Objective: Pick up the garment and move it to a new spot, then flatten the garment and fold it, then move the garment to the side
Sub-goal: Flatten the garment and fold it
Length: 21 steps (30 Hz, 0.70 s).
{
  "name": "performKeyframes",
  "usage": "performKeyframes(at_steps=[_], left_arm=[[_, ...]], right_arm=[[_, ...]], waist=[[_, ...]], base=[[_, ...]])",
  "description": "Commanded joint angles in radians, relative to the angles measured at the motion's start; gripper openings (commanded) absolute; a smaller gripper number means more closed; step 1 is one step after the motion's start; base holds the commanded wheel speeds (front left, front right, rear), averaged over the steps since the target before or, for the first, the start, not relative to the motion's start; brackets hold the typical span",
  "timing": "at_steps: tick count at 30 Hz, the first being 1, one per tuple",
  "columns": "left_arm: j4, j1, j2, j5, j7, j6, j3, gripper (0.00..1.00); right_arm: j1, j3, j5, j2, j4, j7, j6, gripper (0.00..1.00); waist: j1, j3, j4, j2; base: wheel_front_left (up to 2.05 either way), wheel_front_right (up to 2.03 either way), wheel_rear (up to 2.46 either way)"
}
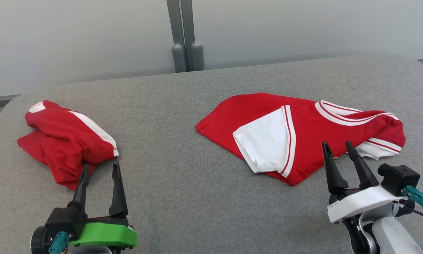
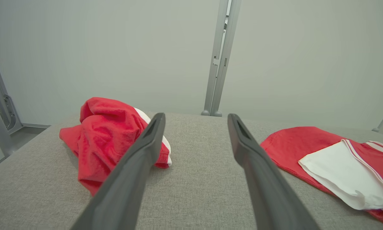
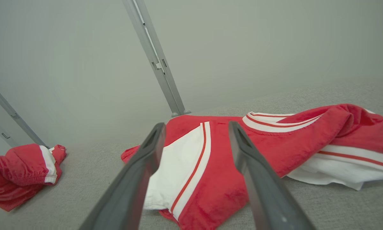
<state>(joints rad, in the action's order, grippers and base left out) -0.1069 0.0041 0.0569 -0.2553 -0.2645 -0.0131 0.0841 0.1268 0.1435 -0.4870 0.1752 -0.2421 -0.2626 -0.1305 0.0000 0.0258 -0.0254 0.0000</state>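
I'm holding my right gripper (image 1: 337,145) w/ jaws wide and empty, just short of the red-and-white shirt (image 1: 313,130). It's lying right of center on the grey cushion (image 1: 197,204), long axis running left-right, striped band end pointing right. My left gripper (image 1: 100,165), also wide, is hovering by a crumpled red garment (image 1: 63,141), well apart.

no readable text, labels, brands, numbers or signs, nothing legible printed on the striped red garment (image 1: 313,127)
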Motion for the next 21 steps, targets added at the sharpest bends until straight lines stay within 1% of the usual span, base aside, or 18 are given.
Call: performKeyframes(at_steps=[1, 5, 9, 16, 21], left_arm=[[0.002, 0.009, 0.0, -0.005, 0.0, -0.001, -0.003, 1.0], [0.007, 0.006, -0.001, -0.007, 0.0, -0.004, -0.003, 1.0], [0.009, -0.013, -0.003, -0.008, 0.0, -0.003, -0.002, 1.0], [0.003, -0.052, -0.004, -0.016, 0.0, 0.002, 0.011, 1.0], [-0.004, -0.081, -0.005, -0.024, 0.0, 0.001, 0.023, 1.0]], right_arm=[[-0.001, 0.002, 0.014, 0.002, -0.013, -0.003, 0.0, 1.0], [0.042, 0.033, 0.039, 0.013, -0.052, -0.001, 0.0, 1.0], [0.136, 0.071, 0.048, 0.035, -0.117, 0.042, 0.0, 1.0], [0.339, 0.13, 0.002, 0.071, -0.283, 0.184, 0.0, 1.0], [0.476, 0.147, -0.012, 0.098, -0.42, 0.282, 0.0, 1.0]], waist=[[0.0, -0.002, 0.003, 0.0], [0.0, 0.008, 0.006, 0.0], [0.0, 0.034, 0.009, 0.0], [0.0, 0.094, 0.051, 0.0], [0.0, 0.142, 0.094, 0.0]], base=[[0.0, 0.0, 0.0], [0.0, 0.0, 0.0], [0.0, 0.0, 0.0], [0.0, 0.0, 0.0], [0.0, 0.0, 0.0]])
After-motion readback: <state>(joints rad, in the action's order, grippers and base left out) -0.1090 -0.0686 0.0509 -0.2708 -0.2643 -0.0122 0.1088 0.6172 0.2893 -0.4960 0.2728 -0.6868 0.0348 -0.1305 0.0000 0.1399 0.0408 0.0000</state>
